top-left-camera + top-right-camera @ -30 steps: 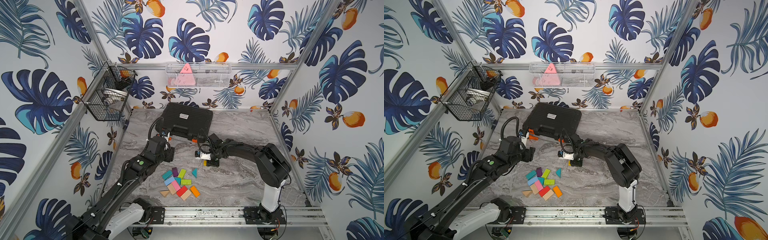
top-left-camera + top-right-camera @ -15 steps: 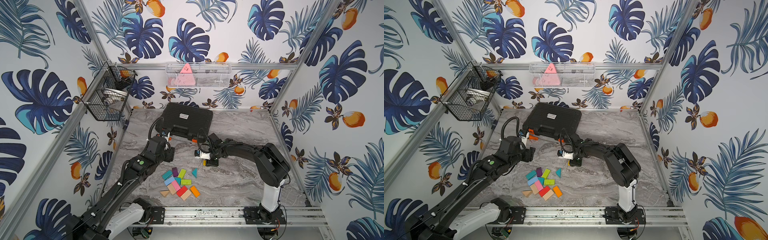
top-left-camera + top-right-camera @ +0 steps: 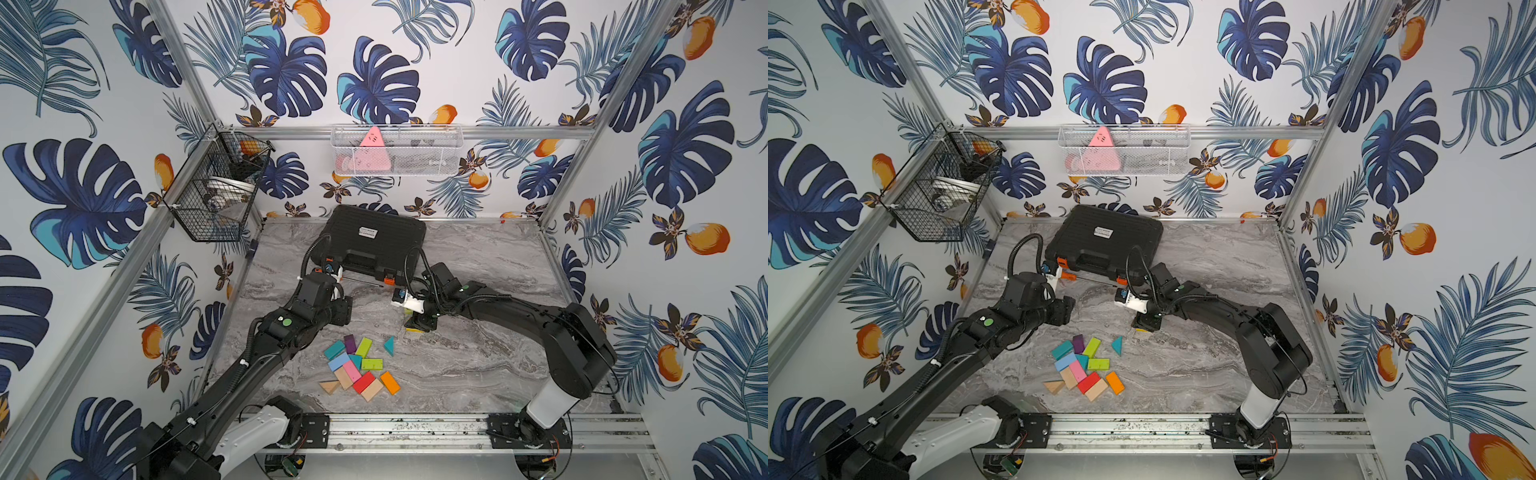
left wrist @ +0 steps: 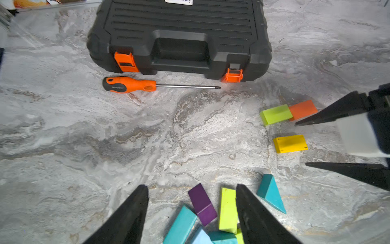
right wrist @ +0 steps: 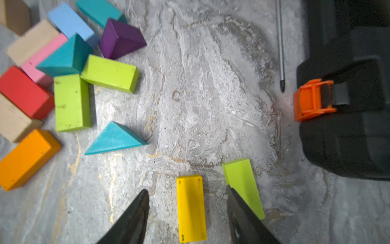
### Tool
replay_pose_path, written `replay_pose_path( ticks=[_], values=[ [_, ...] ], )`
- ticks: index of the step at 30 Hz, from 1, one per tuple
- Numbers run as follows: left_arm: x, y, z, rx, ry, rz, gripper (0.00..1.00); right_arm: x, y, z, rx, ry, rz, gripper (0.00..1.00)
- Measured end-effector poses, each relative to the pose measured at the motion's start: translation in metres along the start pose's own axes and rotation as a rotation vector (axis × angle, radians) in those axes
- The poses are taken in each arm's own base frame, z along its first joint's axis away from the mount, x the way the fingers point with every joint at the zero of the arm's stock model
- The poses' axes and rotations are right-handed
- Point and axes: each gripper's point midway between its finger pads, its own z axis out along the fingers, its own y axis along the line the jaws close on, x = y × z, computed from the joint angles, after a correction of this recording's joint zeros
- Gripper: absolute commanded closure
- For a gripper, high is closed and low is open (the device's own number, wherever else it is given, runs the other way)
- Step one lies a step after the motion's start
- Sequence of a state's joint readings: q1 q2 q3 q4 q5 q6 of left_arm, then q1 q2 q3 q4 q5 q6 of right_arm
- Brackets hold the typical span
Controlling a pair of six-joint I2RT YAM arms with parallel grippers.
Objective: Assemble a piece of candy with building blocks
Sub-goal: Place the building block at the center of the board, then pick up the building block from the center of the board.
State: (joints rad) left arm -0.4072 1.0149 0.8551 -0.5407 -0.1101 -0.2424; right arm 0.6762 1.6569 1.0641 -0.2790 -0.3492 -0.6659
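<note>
The right pincer [image 5: 186, 190] stands spread astride the yellow block [image 5: 191, 209], lying free on the bench [image 5: 200, 95] near the green brick [image 5: 242, 183], so placing seems in hand; next comes fetching another piece from the pile [image 3: 372, 364], where the spread left pincer [image 4: 192, 186] hovers.

**Marbled bench: case at the back, blocks toward the front**

I see the grey marbled bench [image 3: 478, 374] carrying a black tool case [image 3: 374, 245] near the back wall. An orange-handled screwdriver [image 4: 130, 85] lies just in front of its latches. Nearer the front rail a huddle of building blocks [image 3: 357, 370] lies flat, with a teal wedge [image 3: 389, 345] just beside it. Apart from these, a yellow brick [image 5: 191, 208] lies beside a lime brick [image 5: 242, 183], which touches an orange brick [image 4: 302, 109].
</note>
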Motion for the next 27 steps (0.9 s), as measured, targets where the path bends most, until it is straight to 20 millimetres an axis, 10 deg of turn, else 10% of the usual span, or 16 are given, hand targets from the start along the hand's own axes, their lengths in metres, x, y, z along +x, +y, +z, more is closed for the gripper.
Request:
replay_pose_path(
  ticks=[9,18,27],
  values=[
    [0.045,-0.031,0.048,0.14,0.217,-0.119,0.37,-0.033,0.015,-0.035,0.013,-0.284,0.205,0.38],
    [0.087,-0.074,0.08,0.155,0.309,-0.019,0.39,-0.019,0.029,-0.044,0.004,-0.357,0.376,0.38],
    [0.108,-0.066,0.095,0.052,0.329,0.031,0.37,-0.006,0.033,-0.044,0.014,-0.343,0.431,0.36]
  ],
)
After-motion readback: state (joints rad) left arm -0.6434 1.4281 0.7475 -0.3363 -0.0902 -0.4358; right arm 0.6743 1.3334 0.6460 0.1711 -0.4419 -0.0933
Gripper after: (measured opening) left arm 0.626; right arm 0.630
